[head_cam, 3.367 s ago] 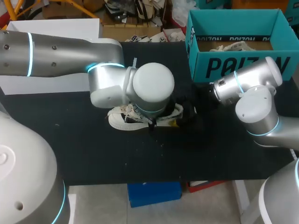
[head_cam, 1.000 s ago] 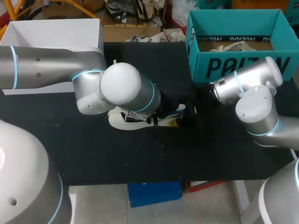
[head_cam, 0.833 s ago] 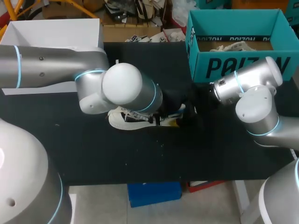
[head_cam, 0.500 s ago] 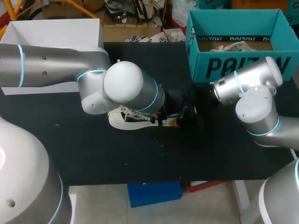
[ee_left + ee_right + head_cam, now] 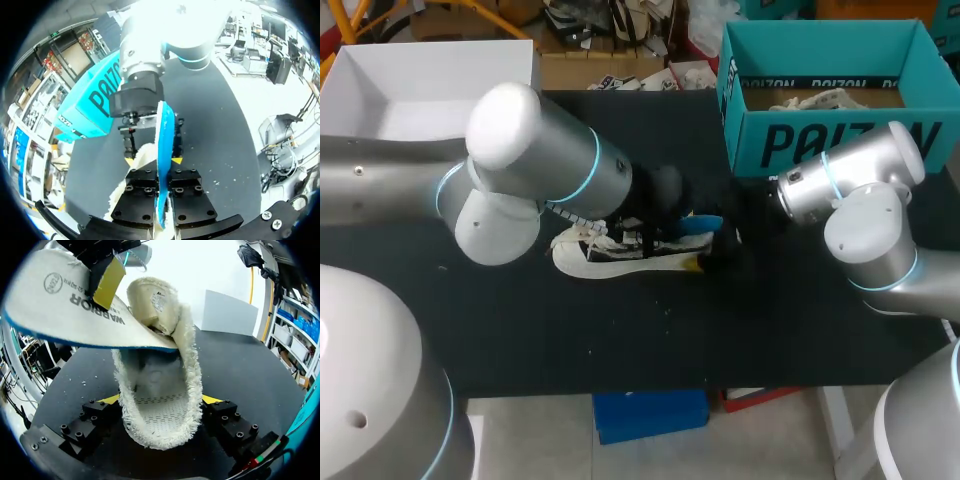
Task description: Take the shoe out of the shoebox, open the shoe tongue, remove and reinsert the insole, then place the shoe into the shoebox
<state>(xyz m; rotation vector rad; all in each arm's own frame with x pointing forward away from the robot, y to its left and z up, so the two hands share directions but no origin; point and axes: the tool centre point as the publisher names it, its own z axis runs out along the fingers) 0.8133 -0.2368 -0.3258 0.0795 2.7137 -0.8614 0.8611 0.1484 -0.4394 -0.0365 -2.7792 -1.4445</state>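
The left arm (image 5: 535, 150) and right arm (image 5: 865, 235) are silver-grey rounded tubes with cyan joint rings; left tool (image 5: 159, 170) and right tool (image 5: 161, 405) are black, screw-studded, yellow-tipped.

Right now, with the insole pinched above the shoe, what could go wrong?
1. The left gripper pinches the insole at one spot, leaving most of it unsupported, so it may flex or slip.
2. The right gripper clamps only the heel of the shoe; a tug could tilt or drag it.
3. The insole seems to rest on the frayed collar, which might snag it.
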